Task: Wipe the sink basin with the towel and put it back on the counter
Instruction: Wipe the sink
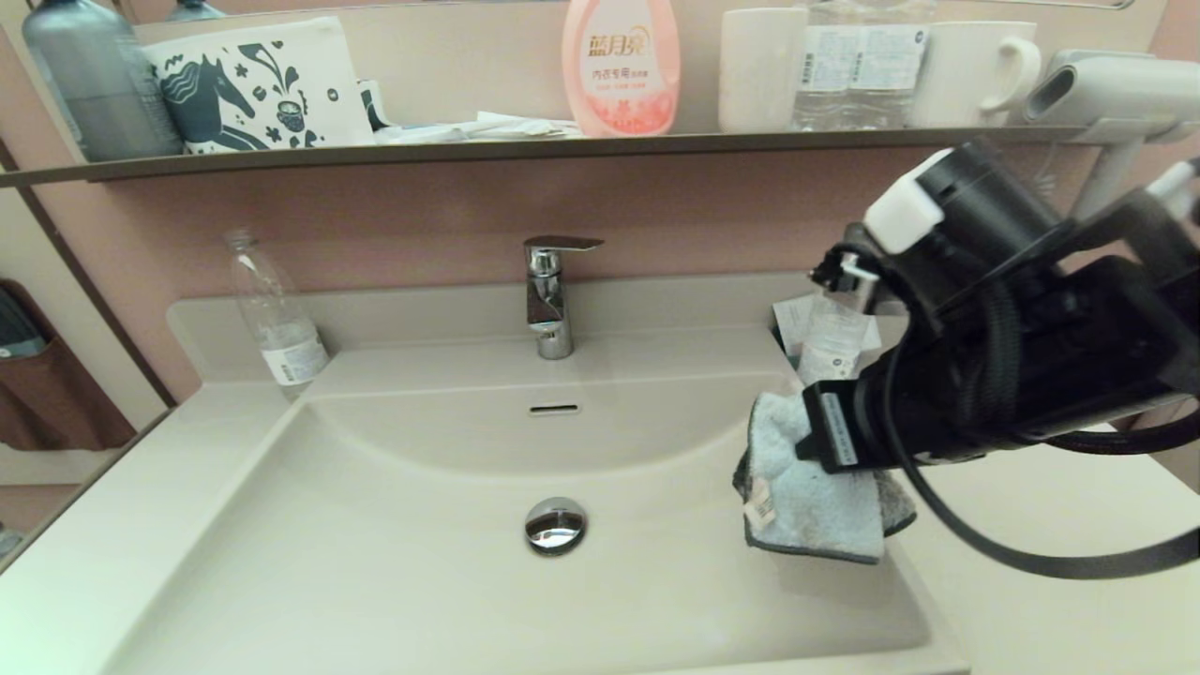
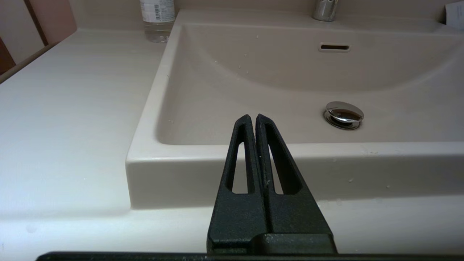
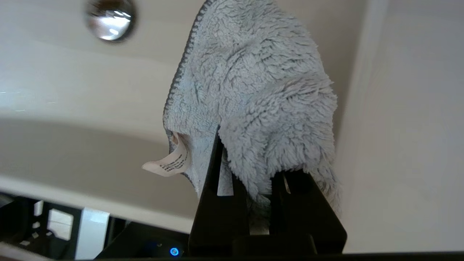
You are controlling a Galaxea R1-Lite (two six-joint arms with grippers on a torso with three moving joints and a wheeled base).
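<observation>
Right hand (image 3: pixel 250 170) gripping towel (image 1: pixel 814 487), over basin (image 1: pixel 422 562)

dusty pink wall (image 1: pixel 422 202) behind, up and left of the pincer. dark narrow shelf (image 1: pixel 562 146) runs across it, above the pincer, holding a grey bottle (image 1: pixel 98 80), horse-print pouch (image 1: pixel 258 86), pink detergent bottle (image 1: pixel 621 64), white cup (image 1: pixel 761 67), clear water bottles (image 1: pixel 858 61), white mug (image 1: pixel 975 70). white hair dryer (image 1: pixel 1106 89) mounted far up and right of the pincer. chrome faucet (image 1: pixel 551 292) well left of it, clear plastic bottle (image 1: pixel 274 314) further left. brown cloth (image 1: pixel 52 398) hangs far left.
</observation>
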